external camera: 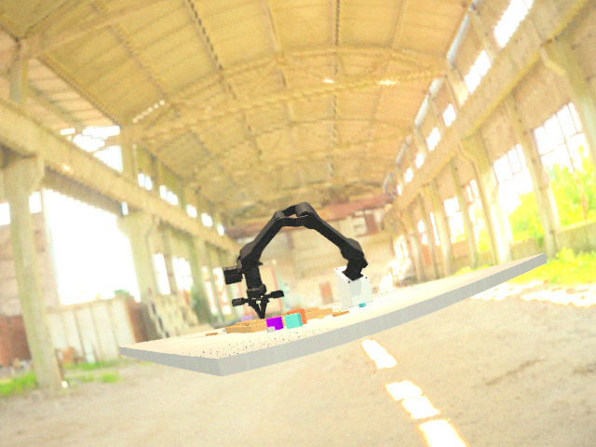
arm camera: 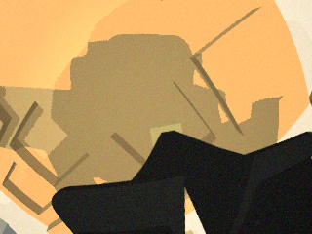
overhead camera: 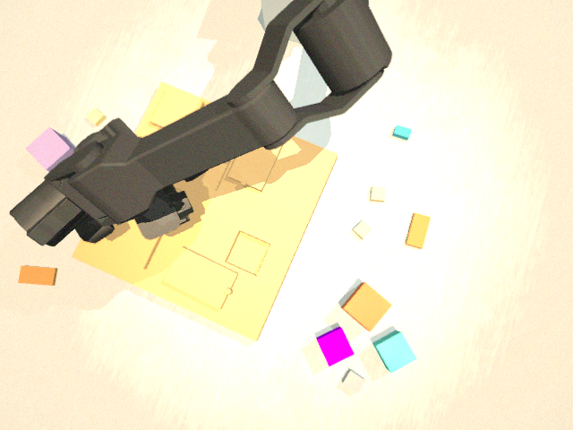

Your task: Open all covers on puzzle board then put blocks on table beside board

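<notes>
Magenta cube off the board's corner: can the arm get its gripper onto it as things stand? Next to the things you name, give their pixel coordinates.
Probably yes, once opened: the gripper [external camera: 262, 316] is shut and over the board [overhead camera: 277, 208], but nothing covers the magenta cube [overhead camera: 335, 346] [external camera: 274, 322], though close neighbours leave limited finger room.

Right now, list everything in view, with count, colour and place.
puzzle board: one, yellow-orange, on the table, partly under the arm
large cubes: four; magenta, turquoise and orange off one board corner, pink across the board
flat orange pieces: two, either side of the board
small cream blocks: three, two on one side of the board, one near the pink cube
small grey block: one, near the magenta cube
small teal block: one, nearest the base
table: one, pale, beneath everything
base: one, white, on the table
arm: one, black, reaching over the board
end effector: one, black, shut, above the board
</notes>
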`<action>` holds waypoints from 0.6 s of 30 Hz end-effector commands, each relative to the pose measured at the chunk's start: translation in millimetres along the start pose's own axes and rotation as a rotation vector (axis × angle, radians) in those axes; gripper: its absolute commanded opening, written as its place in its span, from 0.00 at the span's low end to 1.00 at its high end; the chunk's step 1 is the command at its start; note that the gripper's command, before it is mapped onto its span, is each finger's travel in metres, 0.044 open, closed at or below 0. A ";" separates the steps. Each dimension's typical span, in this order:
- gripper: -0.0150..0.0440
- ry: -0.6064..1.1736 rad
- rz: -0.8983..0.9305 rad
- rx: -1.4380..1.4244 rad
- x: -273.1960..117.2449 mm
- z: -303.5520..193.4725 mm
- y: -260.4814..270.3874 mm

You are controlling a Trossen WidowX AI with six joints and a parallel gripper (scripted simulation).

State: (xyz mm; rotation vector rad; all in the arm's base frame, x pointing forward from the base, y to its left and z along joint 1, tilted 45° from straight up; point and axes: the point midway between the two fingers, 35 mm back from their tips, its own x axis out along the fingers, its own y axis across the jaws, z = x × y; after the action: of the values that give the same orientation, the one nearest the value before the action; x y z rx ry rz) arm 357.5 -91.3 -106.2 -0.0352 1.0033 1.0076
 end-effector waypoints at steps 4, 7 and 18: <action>0.25 0.000 0.001 -0.002 -8.1 -1.1 0.0; 0.30 -0.002 0.004 0.006 -6.3 -0.8 1.1; 0.50 0.002 0.001 -0.001 -62.7 -1.7 0.1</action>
State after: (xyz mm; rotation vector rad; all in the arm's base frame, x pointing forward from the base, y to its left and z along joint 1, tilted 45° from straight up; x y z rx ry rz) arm 348.8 -126.5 -71.5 -0.0262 1.0056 1.0036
